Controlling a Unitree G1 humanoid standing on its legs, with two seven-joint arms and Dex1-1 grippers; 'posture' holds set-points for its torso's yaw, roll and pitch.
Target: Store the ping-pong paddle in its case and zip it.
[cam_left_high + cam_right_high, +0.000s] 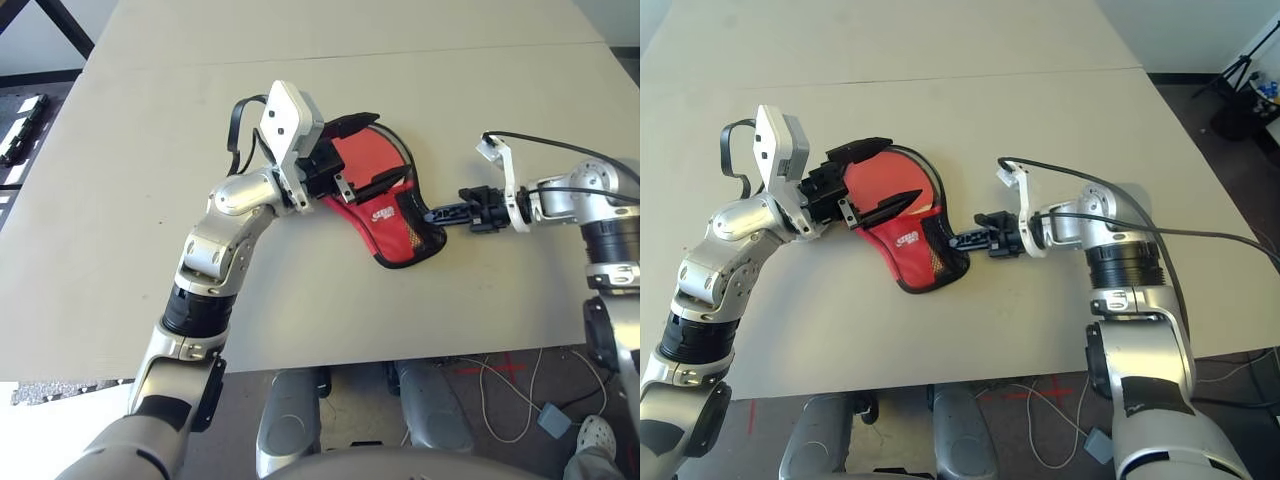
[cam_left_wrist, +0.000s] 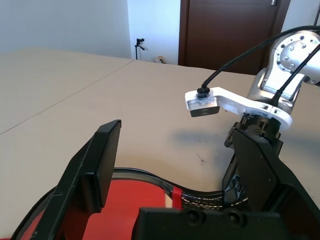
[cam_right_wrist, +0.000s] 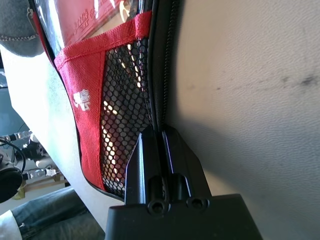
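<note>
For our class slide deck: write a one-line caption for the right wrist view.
Right gripper, shut at the black zipper edge of the red case, beside its mesh pocket.

You've got the case (image 1: pixel 385 215) lying flat mid-tabletop (image 1: pixel 120 200), left claw (image 1: pixel 352 152) over its left end, right claw (image 1: pixel 441 214) right at its right edge.

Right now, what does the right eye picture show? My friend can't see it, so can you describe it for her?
A red paddle-shaped fabric case with black zipper edging lies on a pale table between two silver robot arms. The right gripper, fingers shut, is at the zipper edge by the black mesh pocket, while the left gripper holds its fingers wide open over the round end.
</note>
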